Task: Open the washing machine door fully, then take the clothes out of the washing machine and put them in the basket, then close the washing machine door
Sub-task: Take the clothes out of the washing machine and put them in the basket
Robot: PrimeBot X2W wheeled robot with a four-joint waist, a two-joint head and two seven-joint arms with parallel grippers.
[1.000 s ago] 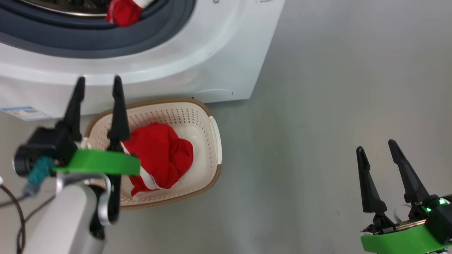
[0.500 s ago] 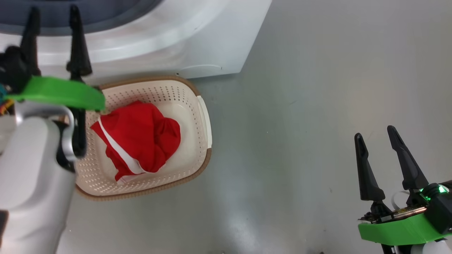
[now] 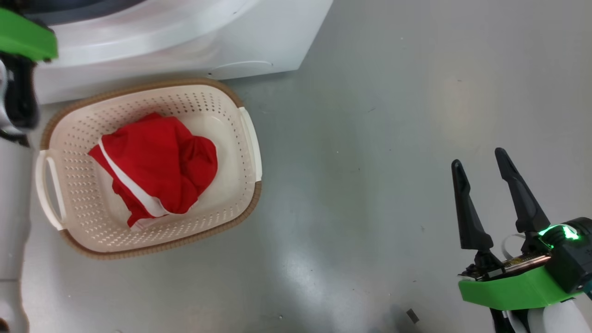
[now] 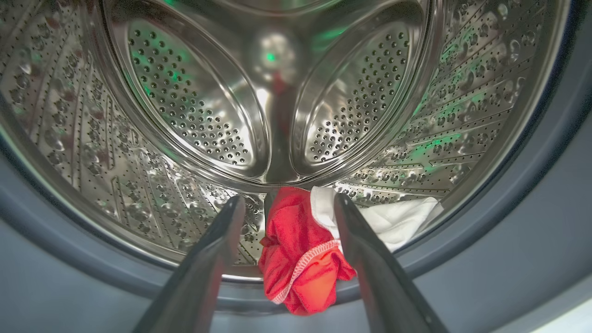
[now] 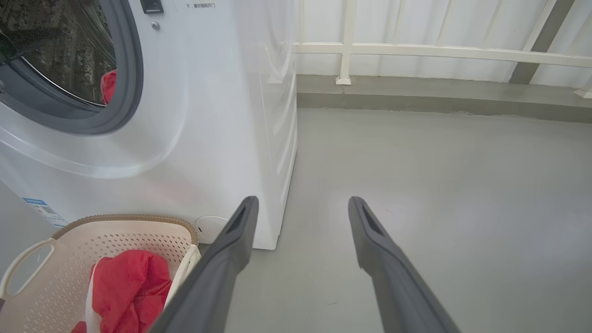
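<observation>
The white washing machine stands open; its door is out of view. My left gripper is open at the mouth of the steel drum. Just past its fingertips a red and white garment lies over the drum's front lip and the grey gasket, untouched. A second red garment with a white stripe lies in the cream basket on the floor before the machine. My right gripper hangs open and empty over bare floor to the right, well away from the basket.
Grey floor stretches to the right of the machine. A low kerb and a white railing close off the far side. My pale left forearm runs up the head view's left edge, beside the basket.
The head camera has swung, shifting the whole picture. My left gripper has moved from over the basket to the drum opening, leaving the head view. The right gripper has sunk a little.
</observation>
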